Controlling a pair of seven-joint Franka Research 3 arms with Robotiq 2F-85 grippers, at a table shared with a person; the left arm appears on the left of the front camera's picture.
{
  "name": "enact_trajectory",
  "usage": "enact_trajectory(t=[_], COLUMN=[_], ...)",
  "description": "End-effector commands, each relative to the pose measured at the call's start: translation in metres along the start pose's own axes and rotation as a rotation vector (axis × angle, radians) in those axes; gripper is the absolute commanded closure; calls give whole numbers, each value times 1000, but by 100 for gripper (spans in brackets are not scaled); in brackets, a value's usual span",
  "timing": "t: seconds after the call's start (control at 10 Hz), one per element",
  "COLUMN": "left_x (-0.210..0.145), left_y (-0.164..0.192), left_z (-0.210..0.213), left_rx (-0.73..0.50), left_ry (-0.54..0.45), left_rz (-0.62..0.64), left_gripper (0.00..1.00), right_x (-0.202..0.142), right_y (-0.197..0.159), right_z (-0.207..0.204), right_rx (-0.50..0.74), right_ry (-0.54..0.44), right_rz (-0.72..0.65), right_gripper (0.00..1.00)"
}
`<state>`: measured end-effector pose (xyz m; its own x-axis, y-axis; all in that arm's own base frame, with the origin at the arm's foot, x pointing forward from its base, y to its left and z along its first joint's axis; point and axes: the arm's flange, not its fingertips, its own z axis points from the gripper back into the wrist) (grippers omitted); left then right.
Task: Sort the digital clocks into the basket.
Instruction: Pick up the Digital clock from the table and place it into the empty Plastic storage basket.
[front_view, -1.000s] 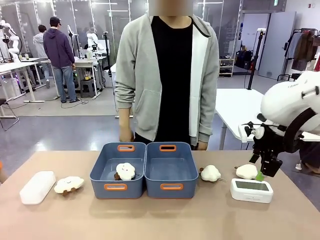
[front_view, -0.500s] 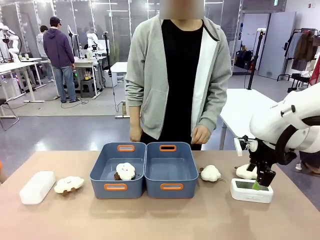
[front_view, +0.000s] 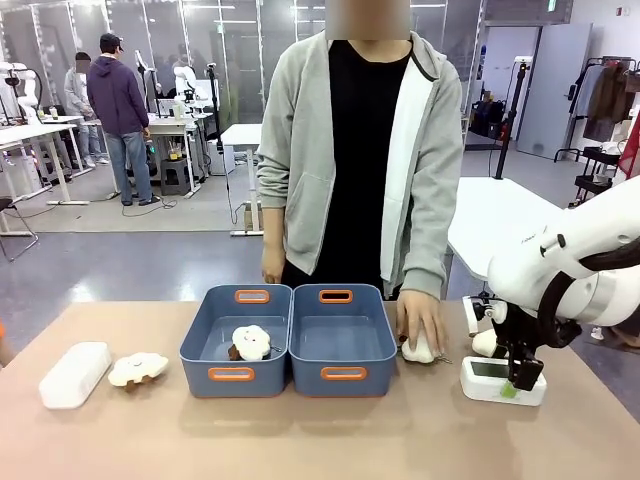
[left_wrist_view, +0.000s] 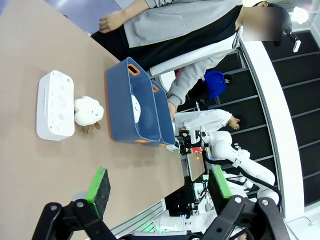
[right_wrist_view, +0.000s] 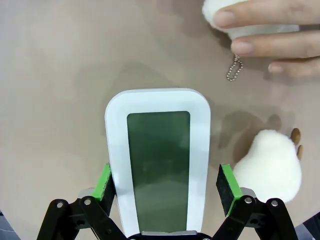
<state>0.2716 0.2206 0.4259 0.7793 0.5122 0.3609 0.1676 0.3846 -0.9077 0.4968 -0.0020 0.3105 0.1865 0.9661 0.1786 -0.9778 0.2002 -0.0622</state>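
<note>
Inside the spread right hand (right_wrist_view: 165, 181) lies a clock (right_wrist_view: 157, 150).

We hold our right gripper (right_wrist_view: 165, 182) low, pointing straight down, jaws spread wide; our left gripper (left_wrist_view: 160, 185) hangs aloft, jaws likewise apart.

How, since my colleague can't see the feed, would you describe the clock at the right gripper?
From the blue bins mid-table, go toward the robot's right, past the person's hand on a plush. The clock lies flat, screen up, between the open fingers of the right gripper. Unlike the cream plush beside it, it is a white rounded rectangle; the other clock, far left, shows no screen.
</note>
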Motion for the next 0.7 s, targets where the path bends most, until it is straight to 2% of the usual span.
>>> enact_trajectory(t=[0.0, 0.2, 0.3, 0.6], left_x=[1, 1, 1, 1], left_y=[0, 0, 0, 0], left_z=[2, 2, 2, 2], left_rx=[-16, -16, -16, -16], left_ry=[0, 0, 0, 0], left_rz=[-24, -24, -24, -24], left_gripper=[0, 0, 0, 0], right_x=[2, 2, -2, -2], right_y=[-8, -7, -3, -3], right_z=[1, 4, -2, -2], right_rx=[-8, -3, 1, 1], right_ry=[28, 40, 2, 2], right_rz=[-28, -43, -9, -9], right_gripper=[0, 0, 0, 0])
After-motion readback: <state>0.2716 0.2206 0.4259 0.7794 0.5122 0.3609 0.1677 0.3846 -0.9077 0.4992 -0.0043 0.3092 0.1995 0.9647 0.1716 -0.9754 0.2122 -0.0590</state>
